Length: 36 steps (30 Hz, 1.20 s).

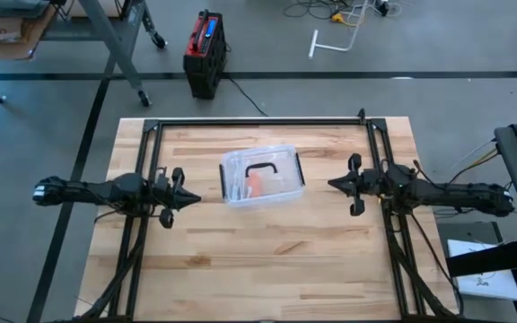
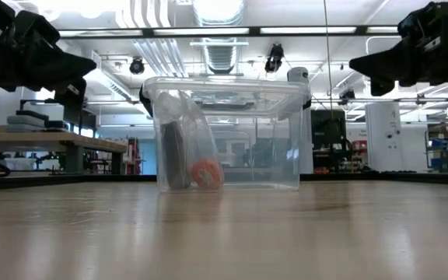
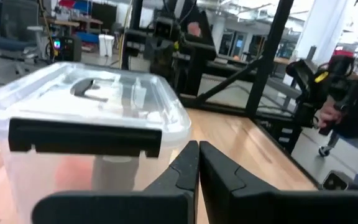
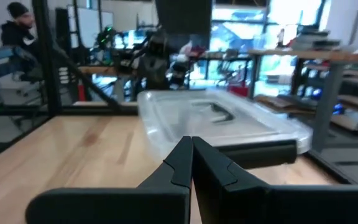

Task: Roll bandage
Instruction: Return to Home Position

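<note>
A clear plastic box [image 1: 262, 176] with a closed lid and black latches stands at the middle of the wooden table. Through its wall an orange roll, the bandage [image 2: 206, 173], shows lying on the box floor beside a dark object [image 2: 174, 155]. My left gripper [image 1: 196, 198] hangs shut above the table, left of the box, pointing level at it. My right gripper [image 1: 332, 184] hangs shut on the box's right, also level. The fingers of both are empty. The box also shows in the left wrist view [image 3: 92, 124] and the right wrist view [image 4: 222, 121].
A black metal frame [image 1: 258, 123] runs along the table's far edge and down both sides by the arms. Bare wood lies between the box and the near edge. A person [image 4: 14, 28] sits in the room beyond the table.
</note>
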Each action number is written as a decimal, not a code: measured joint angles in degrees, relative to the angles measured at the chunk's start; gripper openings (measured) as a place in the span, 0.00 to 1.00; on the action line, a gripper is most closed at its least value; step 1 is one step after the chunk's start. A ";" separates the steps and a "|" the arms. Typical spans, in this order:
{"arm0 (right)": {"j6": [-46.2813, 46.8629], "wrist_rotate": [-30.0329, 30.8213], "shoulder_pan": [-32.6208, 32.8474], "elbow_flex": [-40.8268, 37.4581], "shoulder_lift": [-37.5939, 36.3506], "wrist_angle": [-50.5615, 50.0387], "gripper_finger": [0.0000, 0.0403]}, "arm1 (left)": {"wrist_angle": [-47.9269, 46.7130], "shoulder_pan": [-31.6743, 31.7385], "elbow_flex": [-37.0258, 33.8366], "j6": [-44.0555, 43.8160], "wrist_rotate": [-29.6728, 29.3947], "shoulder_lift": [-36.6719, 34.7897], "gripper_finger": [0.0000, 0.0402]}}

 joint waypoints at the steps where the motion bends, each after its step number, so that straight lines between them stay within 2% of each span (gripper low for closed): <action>1: -0.34 0.16 -0.01 0.00 -1.69 -1.56 0.00 | -0.60 0.00 0.11 0.04 -0.04 0.04 0.00; 8: 0.20 -1.58 0.02 -0.07 -10.22 -8.34 0.00 | -2.24 0.00 0.18 3.92 -0.71 0.31 0.01; 16: 1.94 -4.12 0.05 -0.11 -14.90 -13.52 0.00 | -2.30 0.00 0.32 4.92 -1.80 1.68 0.00; 22: 2.57 -8.06 1.61 -0.14 -15.19 -14.12 0.00 | -2.24 0.00 0.35 4.92 -1.83 3.60 0.03; 29: -2.62 -7.04 3.02 -0.19 -15.12 -14.16 0.00 | -2.20 0.00 0.38 4.92 -1.84 5.99 0.06; 36: -4.23 -5.83 3.00 -0.20 -13.36 -20.97 0.00 | -2.23 0.00 0.40 4.92 -1.86 8.43 0.06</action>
